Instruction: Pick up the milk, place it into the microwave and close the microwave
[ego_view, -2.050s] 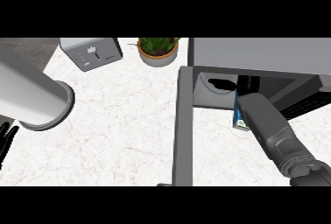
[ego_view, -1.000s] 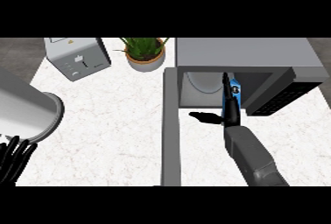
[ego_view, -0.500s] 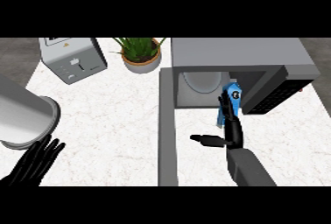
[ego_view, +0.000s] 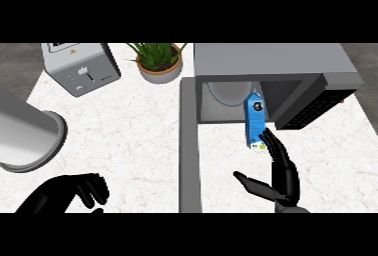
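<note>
Standing upright at the mouth of the open microwave: one blue milk carton, its base out over the counter, in front of the cavity's front edge. Right hand: fingers now straight and spread, drawn back from the carton it gripped half a second ago, fingertips at its lower right side. Placement judged done or nearly so; the door, swung fully open, awaits closing. Left hand: relaxed, low at left. Also present: toaster, potted plant.

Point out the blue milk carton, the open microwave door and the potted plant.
Blue milk carton (ego_view: 255, 121), head view, its front face.
Grey open microwave door (ego_view: 190, 160), head view, its top edge.
Green potted plant (ego_view: 158, 54), head view, its leaves.
</note>
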